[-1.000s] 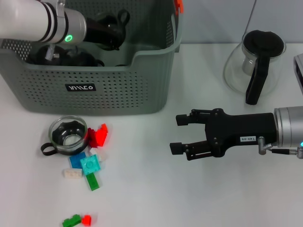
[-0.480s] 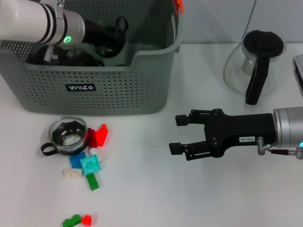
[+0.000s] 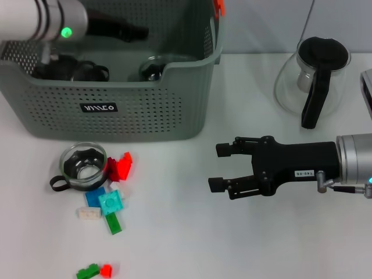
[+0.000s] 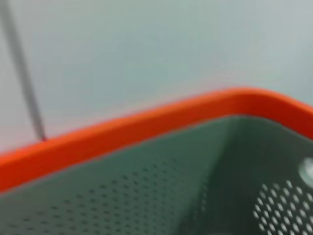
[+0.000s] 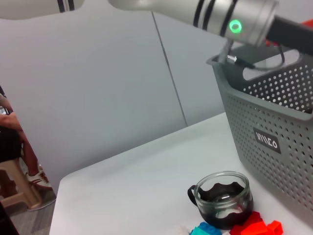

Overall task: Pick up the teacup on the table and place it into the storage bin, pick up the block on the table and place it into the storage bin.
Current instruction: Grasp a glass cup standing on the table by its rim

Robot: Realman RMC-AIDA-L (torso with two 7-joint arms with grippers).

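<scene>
The glass teacup with a black handle stands on the table in front of the storage bin; it also shows in the right wrist view. Loose blocks lie beside it: red, teal, green. My left gripper is over the bin, open and empty. A second glass cup lies inside the bin below it. The left wrist view shows only an orange handle clip and the bin wall. My right gripper is open and empty, low over the table, right of the blocks.
A glass coffee pot with a black handle stands at the back right. A green and red block pair lies at the front edge. Dark items sit in the bin's left part. The bin's black label faces me.
My left gripper has let go of the cup it held over the bin; that cup now lies in the bin. The left arm has drawn back to the left. The right arm has not moved.
</scene>
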